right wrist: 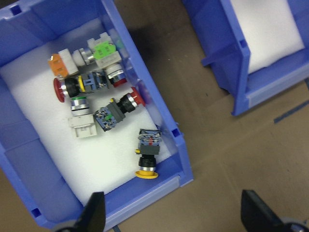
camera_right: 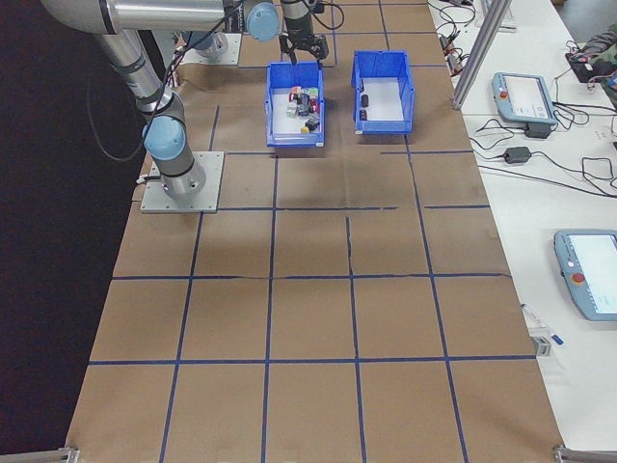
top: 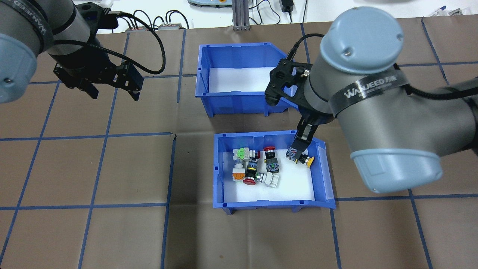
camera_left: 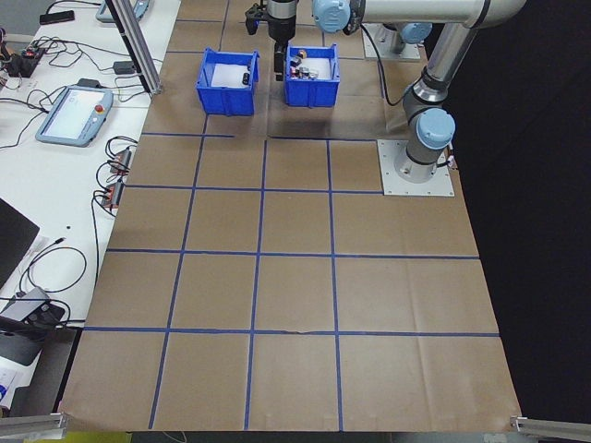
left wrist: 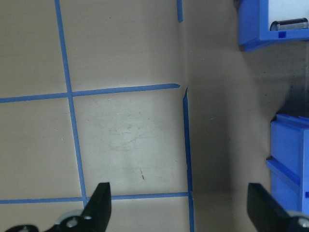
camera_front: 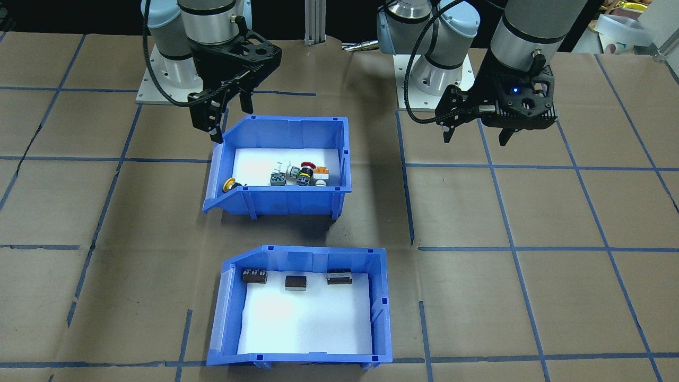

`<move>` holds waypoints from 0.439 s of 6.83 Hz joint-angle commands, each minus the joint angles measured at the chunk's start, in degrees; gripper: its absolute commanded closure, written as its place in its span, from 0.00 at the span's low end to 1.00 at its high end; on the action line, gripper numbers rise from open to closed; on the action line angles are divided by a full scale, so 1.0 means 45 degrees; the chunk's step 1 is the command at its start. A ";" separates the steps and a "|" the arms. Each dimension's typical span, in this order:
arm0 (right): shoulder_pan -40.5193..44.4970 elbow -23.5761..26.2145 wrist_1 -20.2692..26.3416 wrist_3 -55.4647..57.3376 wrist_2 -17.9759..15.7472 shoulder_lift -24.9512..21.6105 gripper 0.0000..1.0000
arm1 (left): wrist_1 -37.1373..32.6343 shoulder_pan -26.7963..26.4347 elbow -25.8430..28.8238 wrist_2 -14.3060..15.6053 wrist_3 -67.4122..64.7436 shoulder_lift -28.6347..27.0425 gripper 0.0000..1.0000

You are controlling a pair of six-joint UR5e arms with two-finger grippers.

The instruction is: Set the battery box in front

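The battery box [camera_front: 305, 313] is a blue bin with white foam and three dark cells along one wall; it stands on the operators' side of the table [top: 239, 76], and its corner shows in the left wrist view [left wrist: 263, 21]. The switch bin [camera_front: 286, 164] [top: 269, 170] [right wrist: 91, 125] stands on the robot's side of it. My right gripper [camera_front: 231, 114] [right wrist: 174, 217] hangs open and empty above the switch bin's low sloped end. Well to the side, my left gripper [camera_front: 476, 139] [top: 114, 96] [left wrist: 181, 212] is open over bare table, touching nothing.
Brown paper with blue tape lines covers the table [camera_front: 530, 297]. The arms' base plates [camera_front: 424, 79] sit at the robot's edge. An aluminium post [top: 239, 15] stands behind the battery box. Teach pendants [camera_right: 523, 95] and cables lie on the white bench beyond.
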 commanded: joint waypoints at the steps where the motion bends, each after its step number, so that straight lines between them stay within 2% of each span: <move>1: -0.1634 -0.0841 0.0585 0.1483 0.0010 0.0042 0.00 | 0.0000 -0.0001 0.0003 0.0000 0.0000 -0.0004 0.01; 3: -0.2304 -0.1215 0.0765 0.5394 -0.0009 0.0158 0.00 | 0.0000 -0.0001 0.0004 0.0000 0.0000 -0.0062 0.01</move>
